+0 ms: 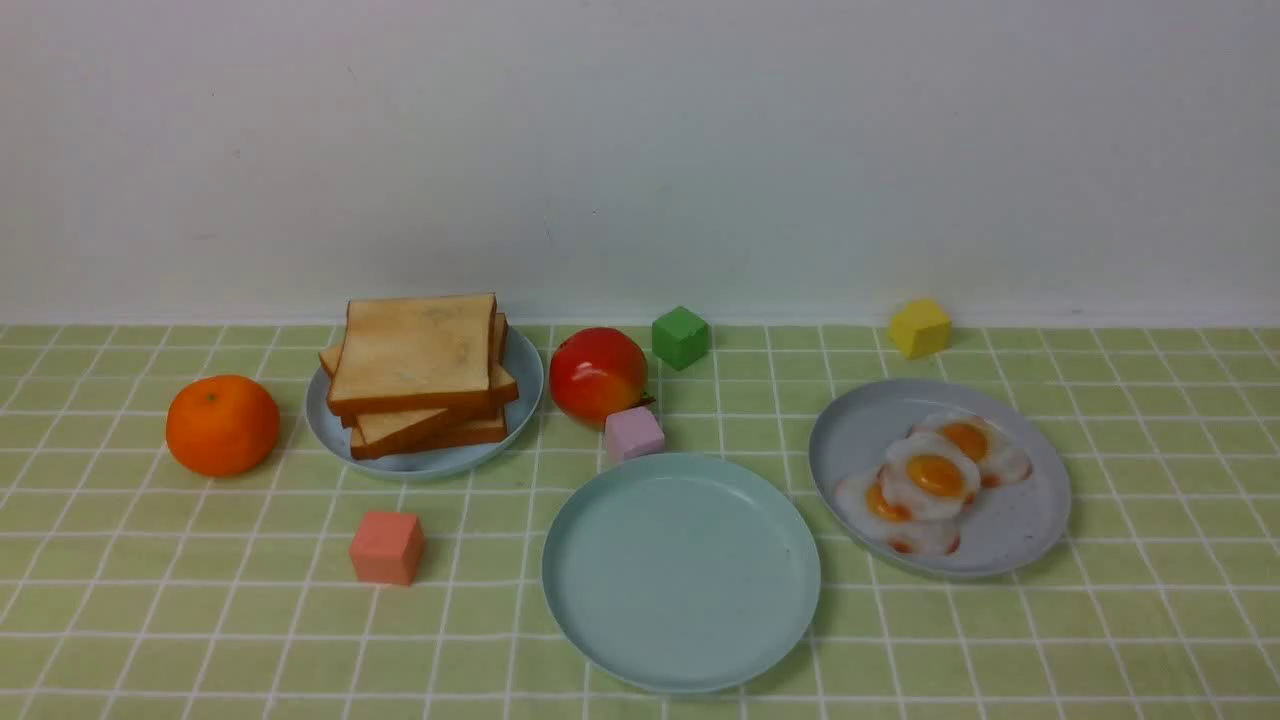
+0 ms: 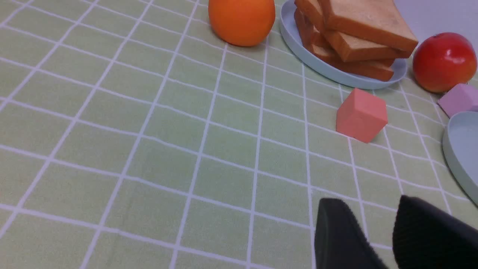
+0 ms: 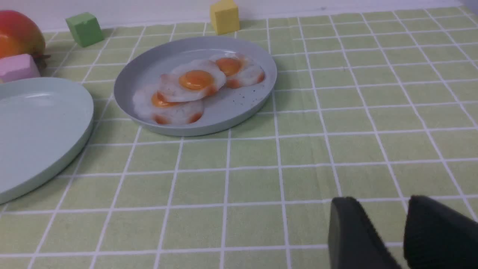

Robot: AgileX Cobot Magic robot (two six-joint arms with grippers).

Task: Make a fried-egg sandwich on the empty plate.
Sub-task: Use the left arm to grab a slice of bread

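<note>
The empty plate (image 1: 680,572), pale teal-green with a low rim, lies at the front middle of the table; its edge (image 2: 463,153) shows in the left wrist view and its rim (image 3: 44,123) in the right wrist view. A stack of toast slices (image 1: 418,372) (image 2: 354,33) rests on a light blue plate (image 1: 425,455). Three fried eggs (image 1: 930,480) (image 3: 194,87) overlap on a grey speckled plate (image 1: 1010,530) (image 3: 239,101). No sandwich shows. My left gripper (image 2: 368,207) hovers open above bare cloth, near a pink cube. My right gripper (image 3: 379,205) hovers open over cloth, apart from the egg plate. Neither arm shows in the front view.
An orange (image 1: 222,424) sits left of the toast plate, a red apple (image 1: 598,372) right of it. Cubes are scattered: salmon-pink (image 1: 387,547), lilac (image 1: 633,433), green (image 1: 680,337), yellow (image 1: 919,327). A white wall closes the table's back.
</note>
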